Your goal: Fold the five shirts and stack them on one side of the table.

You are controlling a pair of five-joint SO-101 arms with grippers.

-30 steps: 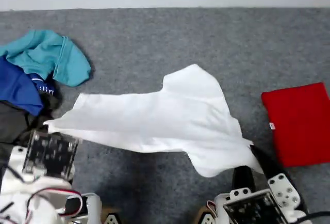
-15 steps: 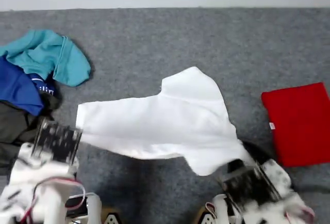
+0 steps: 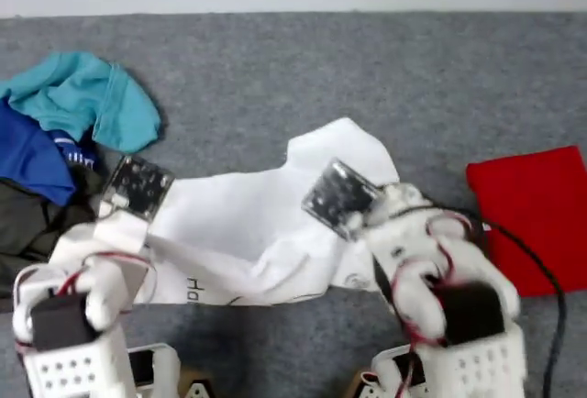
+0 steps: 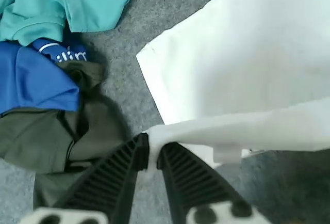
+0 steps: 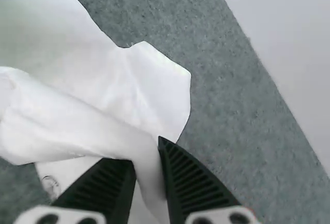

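1. On the bench point(image 3: 275, 68), centre: white shirt point(image 3: 248, 224) lies rumpled, its near edge lifted and doubled back, dark print showing.
2. Left tool point(image 4: 152, 149) pinches a lifted corner; right tool point(image 5: 145, 154) pinches a fold near the sleeve.
3. Left arm point(image 3: 92, 270) and right arm point(image 3: 422, 260) cover parts of it; red shirt point(image 3: 537, 215), folded, is cut off at the high view's edge.

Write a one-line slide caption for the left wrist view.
The left end effector grips an edge of the white shirt beside the shirt pile.
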